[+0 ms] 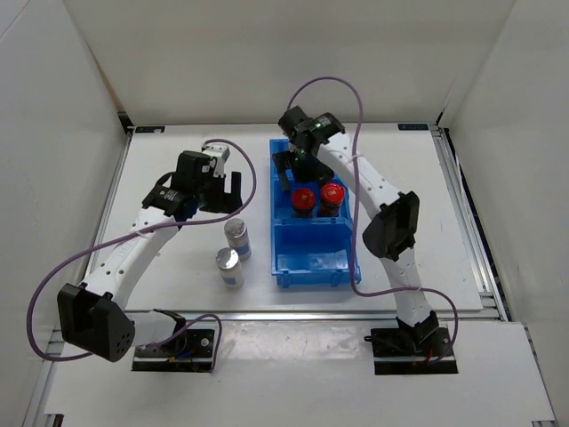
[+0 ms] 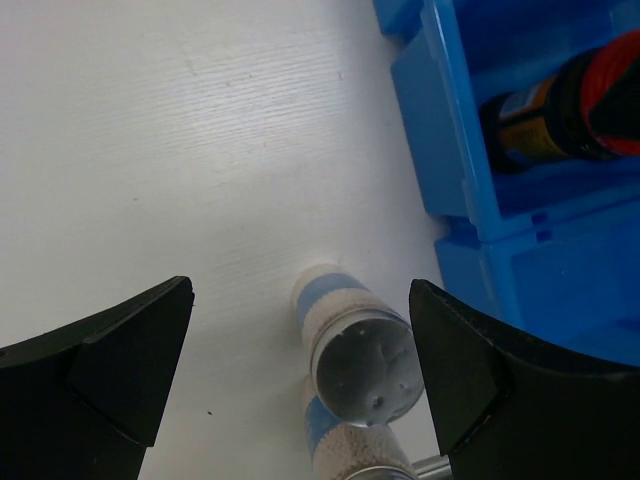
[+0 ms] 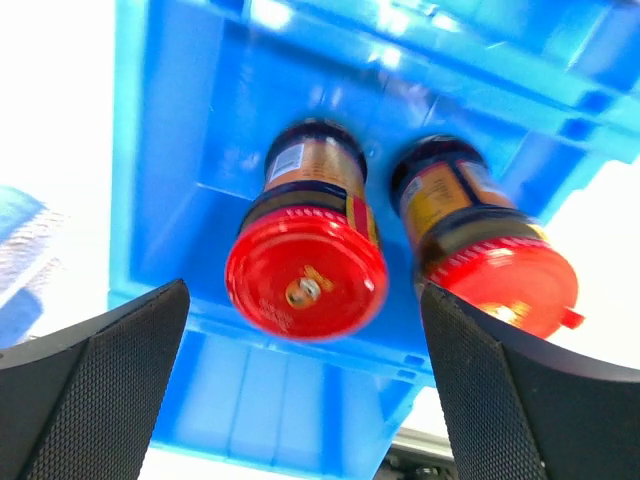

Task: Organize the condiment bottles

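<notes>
Right wrist: two cylindrical red-capped jars (image 3: 305, 270) in glossy blue bin (image 3: 160, 150).

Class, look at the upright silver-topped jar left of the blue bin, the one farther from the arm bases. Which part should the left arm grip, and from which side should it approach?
Grip the silver-topped jar round its cylindrical body just below the top, coming down from above. It stands upright, and the left gripper has its jaws open to either free side, clear of the second jar.
</notes>
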Controlling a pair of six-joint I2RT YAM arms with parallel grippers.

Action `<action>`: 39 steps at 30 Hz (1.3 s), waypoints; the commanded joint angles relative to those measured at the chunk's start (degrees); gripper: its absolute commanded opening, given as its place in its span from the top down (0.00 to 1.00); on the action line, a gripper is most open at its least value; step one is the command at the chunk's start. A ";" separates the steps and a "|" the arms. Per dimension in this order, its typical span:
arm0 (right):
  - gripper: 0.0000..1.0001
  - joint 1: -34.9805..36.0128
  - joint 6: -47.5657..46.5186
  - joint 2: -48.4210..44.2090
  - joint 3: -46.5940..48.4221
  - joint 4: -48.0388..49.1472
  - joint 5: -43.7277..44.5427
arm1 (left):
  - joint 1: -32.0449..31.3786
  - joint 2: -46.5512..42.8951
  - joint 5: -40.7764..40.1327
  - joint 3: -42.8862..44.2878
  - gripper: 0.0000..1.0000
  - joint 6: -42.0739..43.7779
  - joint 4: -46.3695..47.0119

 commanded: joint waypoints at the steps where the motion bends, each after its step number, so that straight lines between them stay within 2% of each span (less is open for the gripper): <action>1: 0.00 -3.09 1.19 -7.09 4.90 -1.22 -1.91 | 0.05 -3.56 7.49 -0.61 0.00 3.03 0.16; 5: 0.00 -5.73 3.30 -13.68 8.25 3.59 -5.00 | -1.26 -4.17 10.66 -0.61 0.00 4.62 0.16; 9: 0.00 -7.93 4.53 -21.94 2.20 8.19 -7.11 | -2.58 -4.17 14.18 -1.13 0.00 7.43 -0.71; 18: 0.00 -9.95 4.01 -26.52 -3.17 6.26 -7.99 | -4.77 -3.12 10.23 -4.38 0.00 8.58 -2.21; 24: 0.00 -11.01 4.01 -27.06 -3.79 5.64 -7.47 | -5.83 -2.59 9.61 -7.28 0.08 7.52 -2.74; 27: 0.00 -12.06 3.49 -27.58 -4.32 5.12 -7.47 | -6.36 -2.59 8.30 -7.29 0.25 7.52 -2.74; 28: 0.00 -12.06 3.48 -27.58 -4.84 5.12 -7.47 | -6.36 -2.07 7.60 -7.29 0.38 7.52 -2.74; 30: 0.00 -12.76 3.48 -28.19 -5.37 5.12 -7.47 | -6.36 -2.06 6.98 -6.68 0.49 7.52 -2.74; 31: 0.00 -12.77 2.96 -28.72 -6.07 5.12 -7.47 | -6.36 -1.54 6.28 -6.06 0.58 7.52 -2.74; 33: 0.00 -13.47 2.95 -29.42 -7.48 5.12 -7.47 | -6.36 -1.01 5.23 -4.92 0.67 7.52 -2.74; 34: 0.00 -14.08 2.43 -30.21 -8.09 5.12 -7.47 | -6.36 -1.01 4.00 -3.17 0.77 8.04 -3.35; 37: 0.00 -15.23 1.90 -31.97 -10.38 5.12 -7.47 | -6.36 0.30 0.04 2.26 0.89 8.66 -3.35; 39: 0.00 -16.45 1.90 -32.67 -11.69 5.12 -7.99 | -6.36 1.62 -2.06 5.70 0.89 9.37 -3.35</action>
